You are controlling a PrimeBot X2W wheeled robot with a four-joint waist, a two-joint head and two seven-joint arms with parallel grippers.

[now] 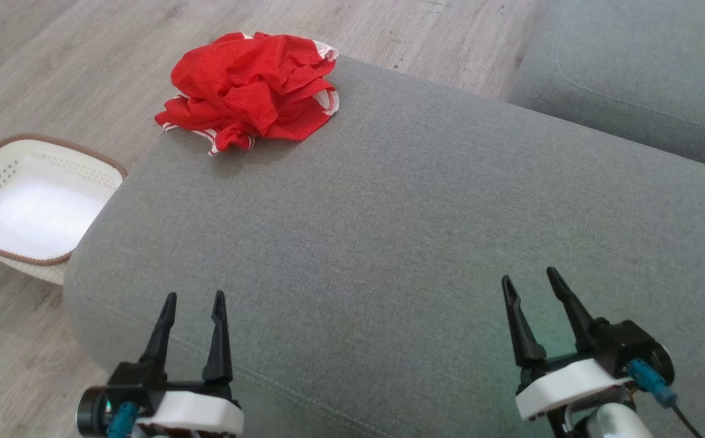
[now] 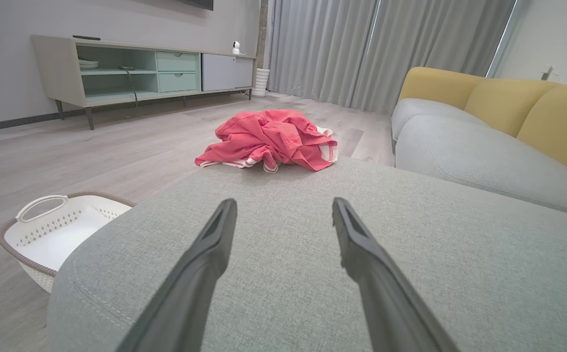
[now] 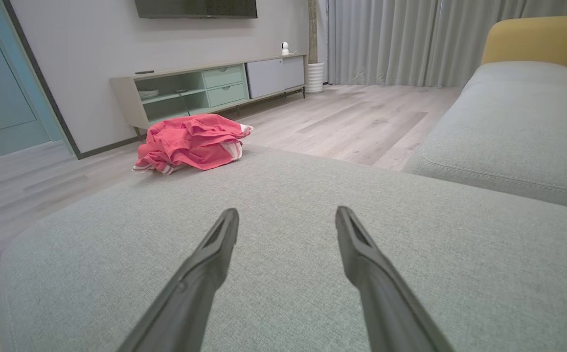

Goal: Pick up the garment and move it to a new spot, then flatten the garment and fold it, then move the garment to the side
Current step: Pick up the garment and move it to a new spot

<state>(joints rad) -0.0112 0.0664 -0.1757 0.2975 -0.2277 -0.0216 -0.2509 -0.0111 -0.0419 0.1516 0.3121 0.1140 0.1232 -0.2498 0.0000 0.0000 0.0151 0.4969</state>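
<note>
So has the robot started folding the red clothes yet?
Not yet. Done: nothing that shows; the red garment lies in a crumpled heap at the far left corner of the grey sofa seat. In hand: nothing; the left claw and right claw are both open and empty, near the seat's front edge, far from the garment. Left: picking it up, moving it, flattening, folding, moving it aside.
</note>
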